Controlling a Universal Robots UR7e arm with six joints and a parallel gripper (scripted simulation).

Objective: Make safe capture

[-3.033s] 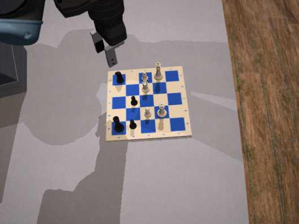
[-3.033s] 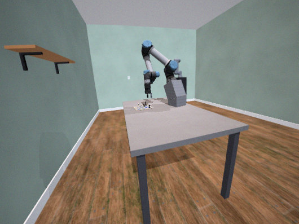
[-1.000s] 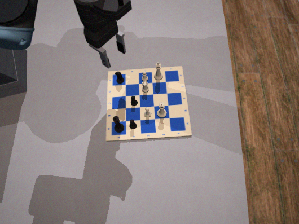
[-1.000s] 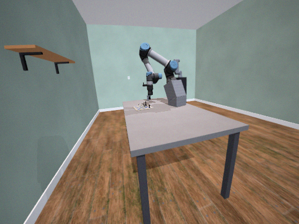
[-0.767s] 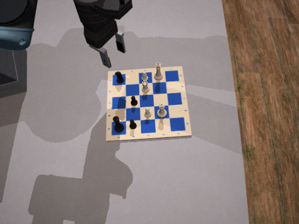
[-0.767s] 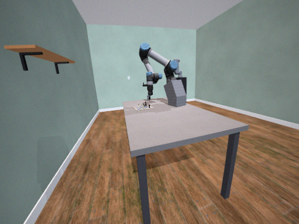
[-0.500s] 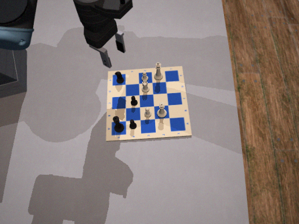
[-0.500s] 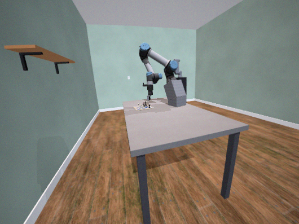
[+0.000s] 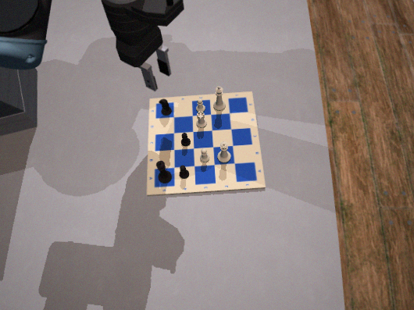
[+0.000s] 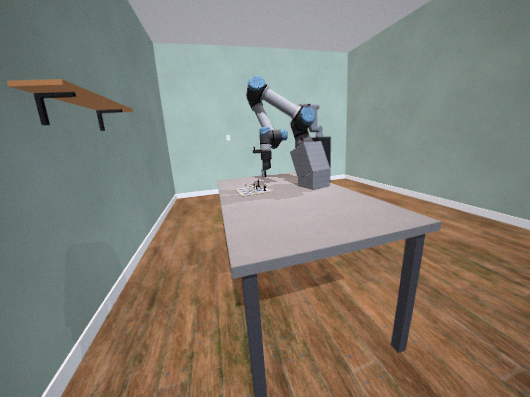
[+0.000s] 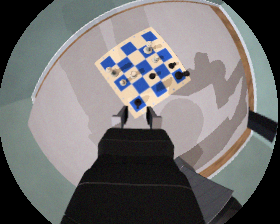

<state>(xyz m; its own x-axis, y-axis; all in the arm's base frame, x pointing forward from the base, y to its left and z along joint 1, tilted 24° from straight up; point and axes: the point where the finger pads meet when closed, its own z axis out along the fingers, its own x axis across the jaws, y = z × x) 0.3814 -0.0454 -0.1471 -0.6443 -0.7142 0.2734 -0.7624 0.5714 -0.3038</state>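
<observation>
From my top feed, the black two-finger pincer hangs above the pale grey counter, just off the far-left corner of the small tan-and-blue chequered chessboard. Its fingers stand partly apart with nothing between them; I see only counter surface in the gap. The wrist feed shows the board's nearest corner between the fingertips, with the rest of the board lying ahead of them.

On the board I count four black pieces along the left side. A tall round-headed black piece stands on the far-left blue square, a small black pawn on a light square toward the middle, a larger black piece on the near-left blue square, and a second black pawn right beside it on the next square.

The white pieces sit to the right of them. A tall cream king-like piece stands at the far edge, with a cream pawn one square to its left. A cream crowned piece stands just in front of that pawn. Nearer me are another cream pawn and a stout cream crowned piece beside it. All look upright.

I cannot read the edge letters at this size, so I cannot name the squares.

From the exterior feed, the grey-and-blue jointed arm reaches down over the board at the counter's far end.
</observation>
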